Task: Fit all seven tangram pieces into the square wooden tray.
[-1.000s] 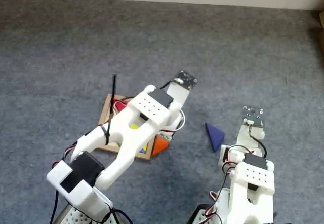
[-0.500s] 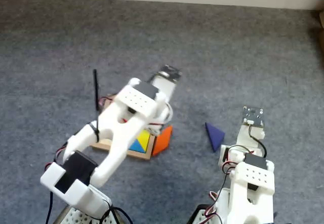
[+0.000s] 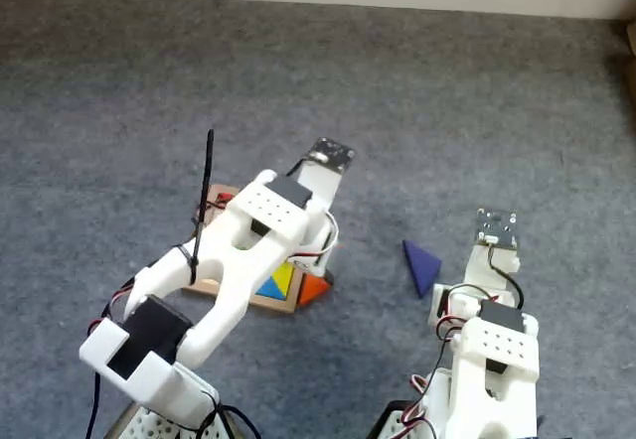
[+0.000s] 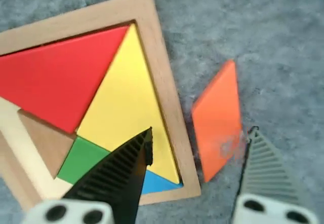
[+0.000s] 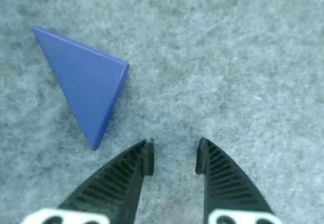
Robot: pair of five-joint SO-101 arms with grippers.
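Left arm (image 3: 248,250) overhangs the square wooden tray (image 4: 166,97), hiding much of it from above. Left gripper (image 4: 200,130) is spread wide and empty, straddling the tray rim and the orange piece (image 4: 217,120). That piece lies on the carpet (image 3: 447,111) just outside, long axis along the rim. Blue triangle (image 5: 83,84) lies flat, well apart, narrow tip toward the right gripper (image 5: 174,143) — part open, empty.

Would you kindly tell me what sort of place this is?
Likely an indoor robot workbench: a grey carpet-like table covering, the white left arm and right arm side by side, and a wooden tray of puzzle pieces.
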